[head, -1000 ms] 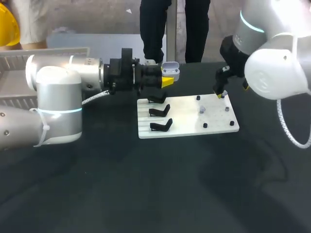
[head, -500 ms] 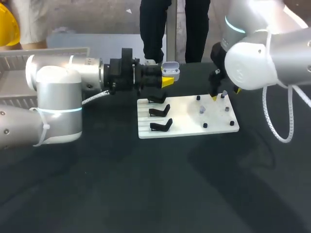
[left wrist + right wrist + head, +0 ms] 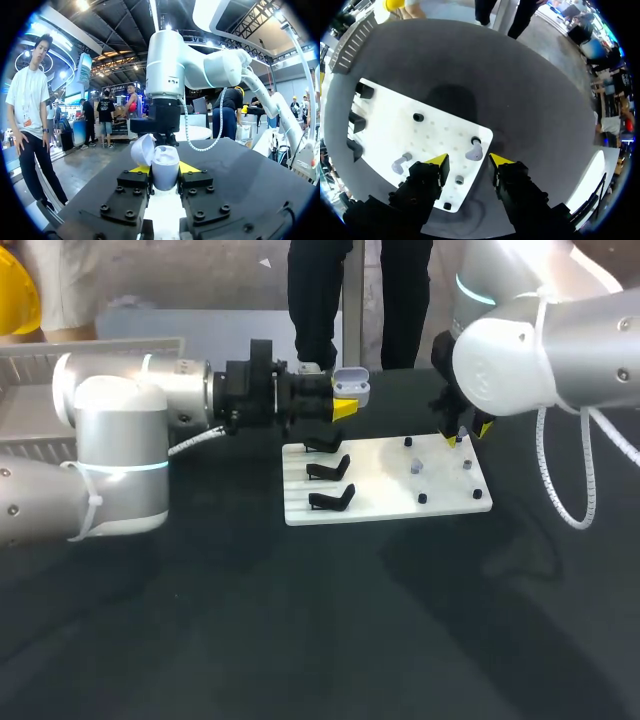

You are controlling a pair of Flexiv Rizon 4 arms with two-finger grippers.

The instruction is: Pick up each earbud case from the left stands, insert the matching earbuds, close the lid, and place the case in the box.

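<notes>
— Where is the pale lilac plastic earbud case (image 3: 165,165) sitting?
— The left gripper (image 3: 340,408) is clamping it, lid open, above the far edge of the flat white plastic board (image 3: 385,125).
— And the right gripper (image 3: 468,160)?
— It is hovering over that board's far right corner, fingers apart and empty, with a lilac earbud (image 3: 474,151) lying below.

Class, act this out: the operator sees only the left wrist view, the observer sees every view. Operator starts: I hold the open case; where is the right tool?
Observer: The right tool hangs open over the right end of the white board.
Operator: Any earbud near it?
Observer: One pale earbud lies on the board just ahead of its tips.
Operator: And the stands?
Observer: All three black stands are bare.
</notes>
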